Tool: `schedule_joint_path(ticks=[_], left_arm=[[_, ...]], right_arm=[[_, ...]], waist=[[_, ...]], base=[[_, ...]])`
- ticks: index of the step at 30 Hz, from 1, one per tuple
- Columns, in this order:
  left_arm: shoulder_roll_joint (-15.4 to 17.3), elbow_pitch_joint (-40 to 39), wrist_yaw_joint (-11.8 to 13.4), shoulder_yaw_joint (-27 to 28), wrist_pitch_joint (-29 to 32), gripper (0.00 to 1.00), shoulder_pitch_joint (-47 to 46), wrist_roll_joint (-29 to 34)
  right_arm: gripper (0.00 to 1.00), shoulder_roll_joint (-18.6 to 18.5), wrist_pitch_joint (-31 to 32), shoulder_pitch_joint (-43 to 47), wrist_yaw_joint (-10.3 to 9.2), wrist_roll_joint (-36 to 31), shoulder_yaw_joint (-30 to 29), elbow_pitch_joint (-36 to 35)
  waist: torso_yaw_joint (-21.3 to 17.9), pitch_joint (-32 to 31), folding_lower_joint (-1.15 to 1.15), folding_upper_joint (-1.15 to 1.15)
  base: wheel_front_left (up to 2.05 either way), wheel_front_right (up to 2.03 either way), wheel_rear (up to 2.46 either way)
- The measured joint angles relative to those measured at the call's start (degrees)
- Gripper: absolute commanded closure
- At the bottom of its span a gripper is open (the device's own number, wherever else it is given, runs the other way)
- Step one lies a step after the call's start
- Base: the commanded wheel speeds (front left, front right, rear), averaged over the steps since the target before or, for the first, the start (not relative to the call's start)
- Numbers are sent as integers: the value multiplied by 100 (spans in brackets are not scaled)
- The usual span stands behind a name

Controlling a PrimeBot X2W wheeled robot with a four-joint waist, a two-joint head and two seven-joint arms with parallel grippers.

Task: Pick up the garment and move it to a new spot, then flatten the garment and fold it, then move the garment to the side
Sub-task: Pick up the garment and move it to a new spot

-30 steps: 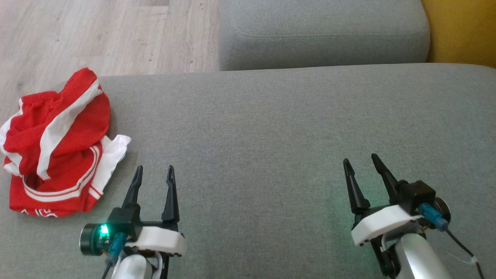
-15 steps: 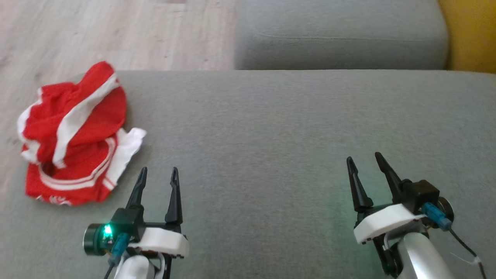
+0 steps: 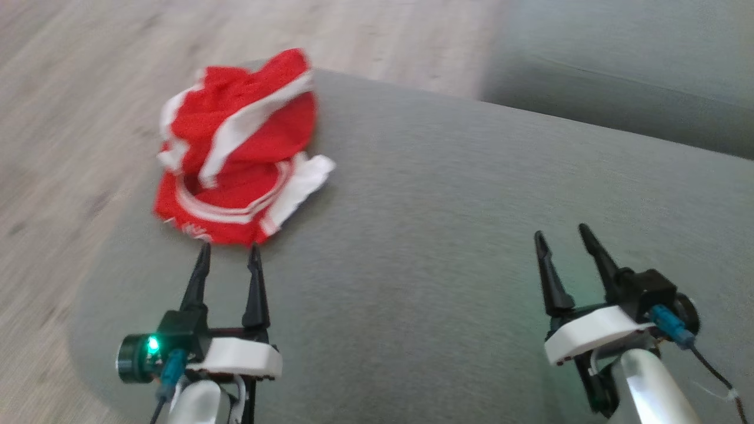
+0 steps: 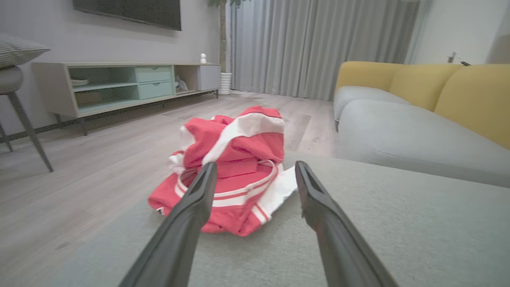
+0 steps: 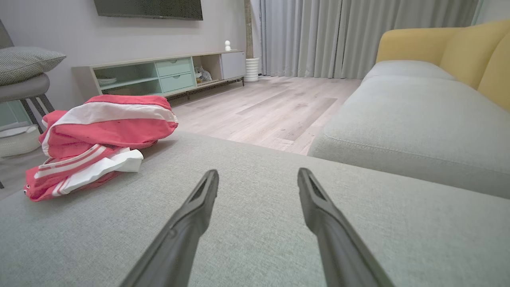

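The garment (image 3: 238,156) is a crumpled red piece with white stripes, bunched up near the left end of a grey cushion (image 3: 447,235). It lies straight ahead in the left wrist view (image 4: 235,167) and off to the left in the right wrist view (image 5: 95,139). My left gripper (image 3: 230,252) is open, its tips just short of the garment's near edge, with nothing between the fingers. Over bare cushion at the lower right, my right gripper (image 3: 562,231) stands open and holds nothing.
Pale wood floor (image 3: 88,106) lies beyond the cushion's left edge. A second grey seat cushion (image 3: 618,70) sits at the back right, with yellow sofa backs (image 4: 458,91) behind it. A low TV cabinet (image 4: 119,83) and a stool (image 4: 16,95) stand across the room.
The head camera has swung left, so the garment now sits higher and nearer the picture's middle. The left gripper's tips are now close to the garment's near edge. Both grippers stay open.
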Motion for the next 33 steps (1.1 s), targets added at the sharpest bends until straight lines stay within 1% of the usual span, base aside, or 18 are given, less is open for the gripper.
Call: schedule_joint_path(ticks=[5,8,12,17,20,23,27,28,32,33], left_arm=[[2,-196,144,114,0,0,2,-69],[3,-356,182,210,0,0,-4,-58],[-2,-566,191,278,-1,0,-310,89],[1,-452,-14,450,-7,0,-1282,383],[57,147,-2,570,-29,0,-1924,552],[137,856,-24,622,-27,0,-2458,566],[192,1684,-148,609,-27,0,-3225,595],[209,1889,-211,597,-27,0,-3414,609],[255,2695,-419,563,-22,0,-3994,605],[265,2905,-417,557,16,0,-4093,606]], right_arm=[[0,-1,0,2,0,-266,-265,-105],[0,1,0,-5,0,-522,-405,-143],[0,-69,0,-94,0,-768,-512,-241],[0,-446,-1,-570,0,-891,-528,-422],[0,-641,-1,-778,0,-888,-542,-483],[0,-856,-1,-894,0,-895,-541,-554],[0,-1046,-41,-1076,0,-921,-601,-768],[0,-1077,-54,-1133,0,-943,-604,-827],[0,-1089,-87,-1349,0,-945,-601,-1032],[0,-1085,-98,-1391,0,-945,-591,-1066]], waist=[[592,110,0,0],[815,291,-1,0],[924,687,0,0],[890,1289,1,0],[810,1660,2,0],[698,2016,2,0],[537,2446,1,0],[498,2540,1,0],[328,2838,0,0],[280,2891,0,0]], base=[[0,0,0],[0,0,0],[0,0,0],[0,0,0],[0,0,0],[0,0,0],[0,0,0],[0,0,0],[0,0,0],[0,0,0]])
